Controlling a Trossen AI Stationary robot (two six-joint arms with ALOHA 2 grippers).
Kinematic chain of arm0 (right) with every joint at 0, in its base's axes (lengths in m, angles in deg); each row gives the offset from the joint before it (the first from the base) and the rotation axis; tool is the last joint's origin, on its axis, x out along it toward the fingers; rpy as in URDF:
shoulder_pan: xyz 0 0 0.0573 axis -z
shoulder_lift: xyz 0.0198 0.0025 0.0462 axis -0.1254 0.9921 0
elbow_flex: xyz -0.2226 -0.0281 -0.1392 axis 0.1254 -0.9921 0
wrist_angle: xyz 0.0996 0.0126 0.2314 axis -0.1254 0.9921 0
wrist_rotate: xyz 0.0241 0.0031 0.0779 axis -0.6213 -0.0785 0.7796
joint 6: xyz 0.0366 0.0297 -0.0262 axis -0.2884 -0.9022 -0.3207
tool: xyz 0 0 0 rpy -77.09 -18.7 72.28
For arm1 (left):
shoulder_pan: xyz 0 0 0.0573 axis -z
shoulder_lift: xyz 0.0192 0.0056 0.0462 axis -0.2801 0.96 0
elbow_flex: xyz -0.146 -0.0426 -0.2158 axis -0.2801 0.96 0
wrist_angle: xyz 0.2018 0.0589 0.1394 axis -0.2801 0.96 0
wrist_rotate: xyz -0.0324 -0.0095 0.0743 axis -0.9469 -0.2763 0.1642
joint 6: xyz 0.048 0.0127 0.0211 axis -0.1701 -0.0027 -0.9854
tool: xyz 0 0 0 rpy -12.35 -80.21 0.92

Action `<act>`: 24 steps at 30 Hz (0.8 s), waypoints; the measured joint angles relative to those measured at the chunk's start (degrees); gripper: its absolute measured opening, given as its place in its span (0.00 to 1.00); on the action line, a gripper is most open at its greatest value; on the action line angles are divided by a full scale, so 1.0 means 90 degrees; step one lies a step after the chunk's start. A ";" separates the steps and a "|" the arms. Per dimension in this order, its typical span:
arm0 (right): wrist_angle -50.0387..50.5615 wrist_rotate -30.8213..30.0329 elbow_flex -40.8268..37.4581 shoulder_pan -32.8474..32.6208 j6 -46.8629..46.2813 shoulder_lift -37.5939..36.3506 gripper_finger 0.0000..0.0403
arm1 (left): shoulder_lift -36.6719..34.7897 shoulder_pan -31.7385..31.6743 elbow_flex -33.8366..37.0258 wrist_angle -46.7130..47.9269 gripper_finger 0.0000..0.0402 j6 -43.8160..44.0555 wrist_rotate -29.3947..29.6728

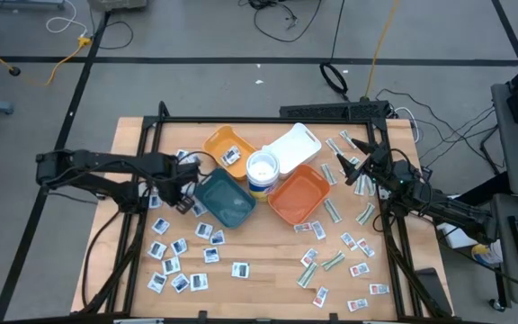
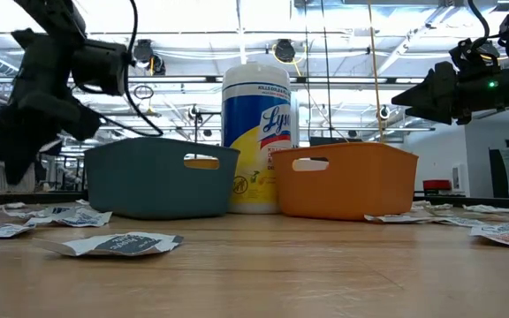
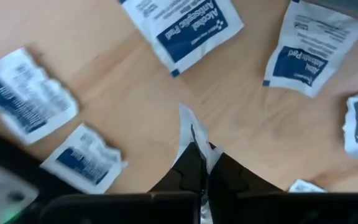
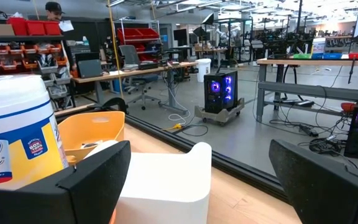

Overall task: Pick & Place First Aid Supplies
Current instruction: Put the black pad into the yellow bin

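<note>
L hand [image 3: 194, 168] sits low over the desk [image 1: 259, 261], just left of the teal tray [image 1: 226, 199], fingers pinched together on a thin white packet [image 3: 188, 134] standing edge-up between them. Around it on the wood lie blue-marked white packets [image 3: 188, 25], most flat, some crumpled, w/ more spread toward the front-left corner [image 1: 180, 270]. Teal tray touches the wipes tub [image 1: 262, 171] at centre; orange tray [image 1: 299, 194] on the tub's other side, yellow tray [image 1: 229, 148] and white tray [image 1: 293, 147] behind. R hand [image 1: 356, 166] hangs above the desk's right side beyond the orange tray, fingers wide apart, nothing in them; green-white strips [image 1: 333, 261] and red-marked packets [image 1: 361, 269] scattered below and around it.
</note>
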 joint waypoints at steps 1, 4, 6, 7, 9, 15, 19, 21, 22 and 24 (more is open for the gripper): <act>0.0000 0.0000 0.0000 0.0000 -0.0002 0.0000 0.94 | -0.0057 -0.0032 -0.0068 0.0143 0.03 0.0000 0.0000; 0.0000 0.0000 0.0000 -0.0001 0.0000 0.0000 0.94 | -0.0205 -0.0116 -0.0287 0.0580 0.02 -0.0048 0.0000; 0.0000 -0.0001 0.0000 -0.0001 -0.0001 0.0000 0.94 | -0.0270 -0.0170 -0.0414 0.0820 0.01 -0.0056 0.0003; 0.0000 0.0000 0.0000 -0.0002 0.0000 0.0000 0.94 | -0.0295 -0.0194 -0.0484 0.0905 0.01 -0.0056 0.0010; 0.0000 0.0000 0.0000 -0.0001 0.0000 0.0000 0.94 | -0.0326 -0.0227 -0.0611 0.1077 0.02 -0.0058 0.0072; 0.0000 0.0000 0.0000 -0.0001 0.0000 0.0000 0.94 | -0.0321 -0.0331 -0.1029 0.1315 0.01 -0.0102 0.0124; 0.0000 0.0000 -0.0001 -0.0001 -0.0001 0.0000 0.94 | -0.0003 -0.0587 -0.1480 0.1329 0.01 -0.0292 0.0260; 0.0000 0.0000 0.0000 -0.0001 0.0000 0.0000 0.94 | 0.0253 -0.0786 -0.1799 0.1327 0.01 -0.0440 0.0314; 0.0000 0.0000 -0.0002 0.0000 0.0000 0.0000 0.94 | 0.0395 -0.0890 -0.1956 0.1331 0.01 -0.0537 0.0359; 0.0000 -0.0002 0.0000 -0.0002 0.0000 0.0000 0.94 | 0.0678 -0.1098 -0.2290 0.1346 0.01 -0.0743 0.0372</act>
